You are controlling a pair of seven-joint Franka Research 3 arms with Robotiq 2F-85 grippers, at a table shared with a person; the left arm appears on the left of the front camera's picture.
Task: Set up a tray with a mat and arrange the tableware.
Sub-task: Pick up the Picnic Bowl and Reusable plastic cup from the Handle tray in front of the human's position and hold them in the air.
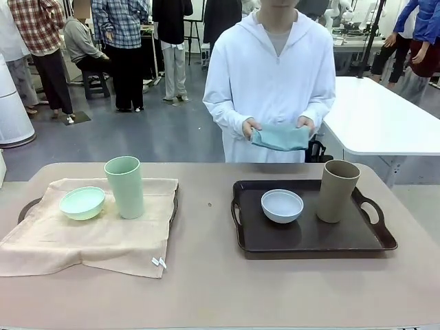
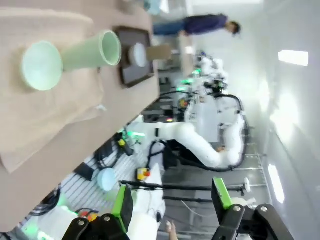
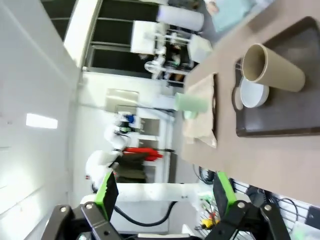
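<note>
While gripped in the person's hands, a folded teal mat is held just beyond the unlined right tray.

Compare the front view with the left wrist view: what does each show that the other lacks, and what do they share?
Front adds the person at the far side, holding a folded blue cloth. Left wrist adds the left tool, open and holding nothing, and the right arm beyond the table's edge. Shared: green cup and green bowl on the mat; white bowl and tan cup on the dark tray.
</note>
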